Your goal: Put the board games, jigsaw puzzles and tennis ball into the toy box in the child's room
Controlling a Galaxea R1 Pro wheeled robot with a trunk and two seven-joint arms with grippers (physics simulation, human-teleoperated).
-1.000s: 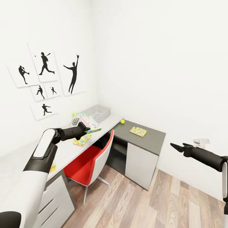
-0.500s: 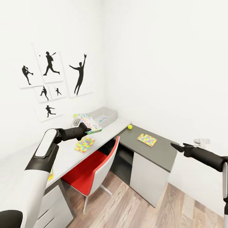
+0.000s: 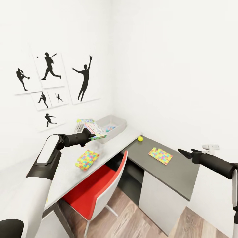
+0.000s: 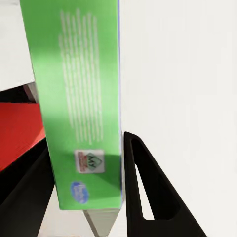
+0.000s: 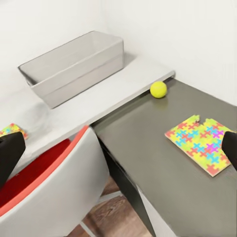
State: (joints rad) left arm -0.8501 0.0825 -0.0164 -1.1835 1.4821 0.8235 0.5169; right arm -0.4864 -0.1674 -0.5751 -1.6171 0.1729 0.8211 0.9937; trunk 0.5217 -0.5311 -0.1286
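Left claw [image 3: 90, 135] clamps a board game [image 3: 93, 128] above the table [image 3: 71, 170] edge; right claw [image 3: 181, 152] parted in open air

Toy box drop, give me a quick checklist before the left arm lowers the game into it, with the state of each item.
1. Grip: the left hand is shut on the board game, green side between its fingers in the left wrist view. Ok.
2. Position: in the head view the game overlaps the toy box's near end; whether it is truly above the opening, cannot tell.
3. Room in the box: something colourful shows inside in the head view; free space, cannot tell.
4. Right hand: empty and off to the side of the desk. Ok.
5. Left to collect: ball and two puzzles on the desk. Not ok.
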